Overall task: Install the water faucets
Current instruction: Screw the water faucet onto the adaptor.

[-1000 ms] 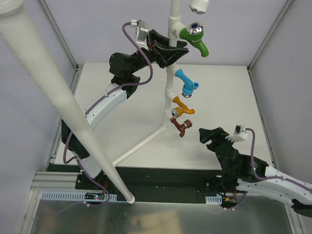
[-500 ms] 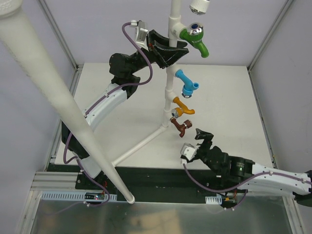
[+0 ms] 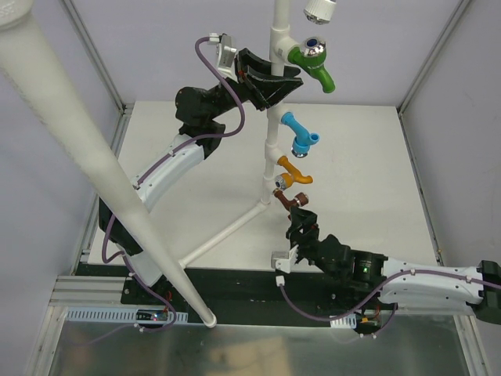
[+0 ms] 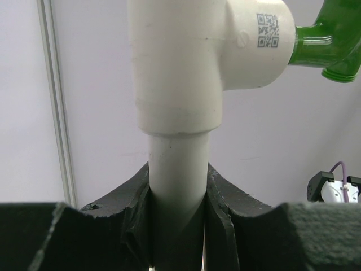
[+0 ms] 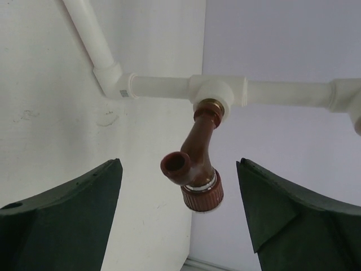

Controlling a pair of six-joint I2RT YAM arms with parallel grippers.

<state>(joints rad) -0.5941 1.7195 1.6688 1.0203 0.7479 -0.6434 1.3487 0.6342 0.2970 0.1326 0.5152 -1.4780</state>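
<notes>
Smooth white pipe [image 4: 176,164] clamped in left claw [image 4: 176,226], right claw [image 5: 179,169] open flanking glossy curved brown faucet [image 5: 198,148]

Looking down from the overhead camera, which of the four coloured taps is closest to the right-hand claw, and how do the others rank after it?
Measured from the right gripper in the top view:
1. brown faucet, just ahead of the fingertips, lowest on the white pipe.
2. orange faucet, next one up the pipe.
3. blue faucet, higher again.
4. green faucet, at the top.
</notes>
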